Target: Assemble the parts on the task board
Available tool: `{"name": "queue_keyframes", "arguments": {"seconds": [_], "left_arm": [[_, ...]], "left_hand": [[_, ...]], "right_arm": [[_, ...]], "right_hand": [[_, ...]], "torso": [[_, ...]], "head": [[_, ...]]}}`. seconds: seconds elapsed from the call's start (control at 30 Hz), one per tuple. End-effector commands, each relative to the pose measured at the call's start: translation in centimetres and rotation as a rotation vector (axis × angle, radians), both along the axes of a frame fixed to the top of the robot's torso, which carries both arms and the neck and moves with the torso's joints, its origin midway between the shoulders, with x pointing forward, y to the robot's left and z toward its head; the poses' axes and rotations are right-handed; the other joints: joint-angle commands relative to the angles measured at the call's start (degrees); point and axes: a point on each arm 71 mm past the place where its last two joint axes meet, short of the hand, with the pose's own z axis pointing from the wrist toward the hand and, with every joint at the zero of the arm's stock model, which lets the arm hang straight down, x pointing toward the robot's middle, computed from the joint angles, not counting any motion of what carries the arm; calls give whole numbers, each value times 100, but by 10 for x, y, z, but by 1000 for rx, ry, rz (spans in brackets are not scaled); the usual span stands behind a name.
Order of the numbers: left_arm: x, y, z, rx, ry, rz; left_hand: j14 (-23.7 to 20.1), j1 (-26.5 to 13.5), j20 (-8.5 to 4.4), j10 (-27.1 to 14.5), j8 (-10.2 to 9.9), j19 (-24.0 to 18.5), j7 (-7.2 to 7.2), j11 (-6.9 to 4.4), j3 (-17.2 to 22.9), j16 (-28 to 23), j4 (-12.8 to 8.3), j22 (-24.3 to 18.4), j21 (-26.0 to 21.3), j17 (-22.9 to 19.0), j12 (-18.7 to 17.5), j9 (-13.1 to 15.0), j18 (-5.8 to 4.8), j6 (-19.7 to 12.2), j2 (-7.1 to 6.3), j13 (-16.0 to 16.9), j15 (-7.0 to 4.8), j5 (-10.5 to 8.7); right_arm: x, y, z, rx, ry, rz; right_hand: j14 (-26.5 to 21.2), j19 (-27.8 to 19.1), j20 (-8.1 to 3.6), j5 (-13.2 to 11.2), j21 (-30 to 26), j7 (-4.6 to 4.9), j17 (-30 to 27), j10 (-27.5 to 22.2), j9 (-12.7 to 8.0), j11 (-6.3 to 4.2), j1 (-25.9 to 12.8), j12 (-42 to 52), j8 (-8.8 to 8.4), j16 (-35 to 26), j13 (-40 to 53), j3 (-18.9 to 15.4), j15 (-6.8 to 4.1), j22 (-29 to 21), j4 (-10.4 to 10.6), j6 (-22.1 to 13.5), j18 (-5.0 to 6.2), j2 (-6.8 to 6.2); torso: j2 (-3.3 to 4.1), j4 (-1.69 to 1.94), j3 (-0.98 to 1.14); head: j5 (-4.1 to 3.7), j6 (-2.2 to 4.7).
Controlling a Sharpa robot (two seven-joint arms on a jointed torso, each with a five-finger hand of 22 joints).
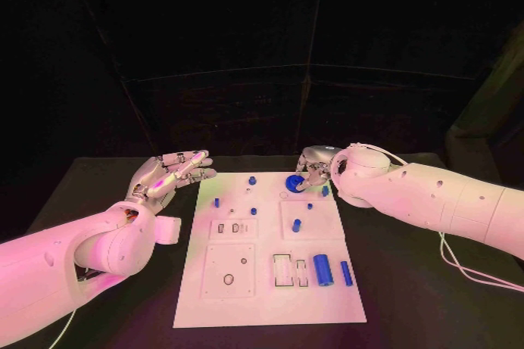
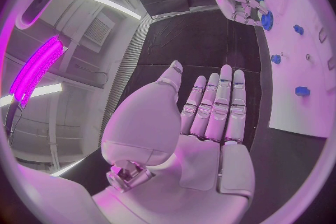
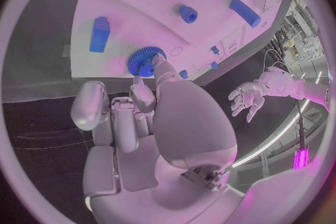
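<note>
Hands at work over the task board (image 1: 267, 307): my right hand (image 1: 314, 167) reaches in at the far edge of the white plate, fingers curled down onto a blue gear (image 1: 294, 183) that sits near the board's far right corner. From the right wrist view, a fingertip (image 3: 158, 60) rests on the toothed rim of the gear, with the others bent in close behind it; I cannot tell whether the gear is truly pinched or only touched.

My left hand (image 1: 166, 179) hovers off the board's left edge above the black bench (image 1: 98, 190), palm facing sideways, fingers (image 2: 223, 102) straight and side by side, thumb apart from them, holding nothing.

Spread across the board are the remaining blue parts. A thick cylinder (image 1: 323, 269) and a thinner rod (image 1: 345, 273) lie side by side near the right edge on the near half, just beside a pair of rectangular slots (image 1: 291, 270). A short peg (image 1: 296, 225) lies on a raised square panel at the middle right. Small studs (image 1: 254, 180) dot the far half of the plate. A square panel with an oval hole (image 1: 229, 271) occupies the near left.
</note>
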Motion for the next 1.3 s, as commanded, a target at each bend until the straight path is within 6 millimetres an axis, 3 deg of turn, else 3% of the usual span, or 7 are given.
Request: {"name": "queue_keyframes", "arguments": {"seconds": [0.03, 0.53, 1.03, 1.13, 1.3], "left_arm": [[0, -1, 2, 0, -8, -9], [0, -1, 1, 1, -5, -10], [1, 0, 1, 1, -4, -10], [1, 0, 1, 1, -4, -10], [1, 0, 1, 1, -3, -10]], "left_hand": [[12, 8, -7, -28, -24, 53, 123, -8, -1, -21, -19, -6, -25, -5, -25, -3, 85, -43, 58, -6, 14, -11], [18, 33, -7, -34, -35, 63, 124, -7, 19, -30, -54, -12, -34, -4, -35, -3, 85, -49, 77, -6, 14, -11], [23, 53, -8, -34, -40, 70, 123, -8, 36, -37, -81, -16, -41, -4, -40, -2, 85, -48, 91, -5, 14, -10], [24, 54, -8, -34, -41, 70, 123, -8, 37, -37, -82, -16, -41, -4, -40, -2, 85, -48, 92, -5, 14, -10], [25, 61, -8, -34, -42, 73, 122, -8, 42, -38, -91, -17, -43, -4, -41, -2, 85, -47, 96, -5, 13, -10]], "right_arm": [[0, 1, 2, -14, -18, 12], [0, 4, 2, -10, -21, 21], [0, 9, 0, -20, 2, 37], [0, 9, 0, -20, 2, 36], [0, 9, 2, -8, -23, 34]], "right_hand": [[443, 33, 11, -34, 32, 9, 721, -63, -5, -1, -43, -40, -28, 30, -22, -3, 19, 9, -2, -52, -66, -76], [442, 30, 23, -69, 36, 23, 721, -112, -6, 13, -96, -105, -54, 28, -84, -1, 31, 17, 32, -106, -67, -111], [444, 33, 26, 2, 49, 5, 739, -53, 18, -2, -54, -39, 4, 32, 2, 83, 26, 41, 23, -2, -69, -54], [445, 37, 19, 15, 58, -11, 741, -21, 29, -18, -15, -3, 48, 32, 48, 140, 13, 56, -2, 90, -71, -10], [451, 73, -41, -331, 100, -115, 771, 84, 65, -115, 247, 101, 187, 39, 189, 560, -64, 135, -143, 529, -81, 301]], "torso": [[1, -7, -1], [2, -2, 0], [1, 3, -1], [0, 0, -1], [-1, -5, -2]], "head": [[5, -2], [-6, -4], [-6, -36], [-4, -36], [-3, -43]]}}
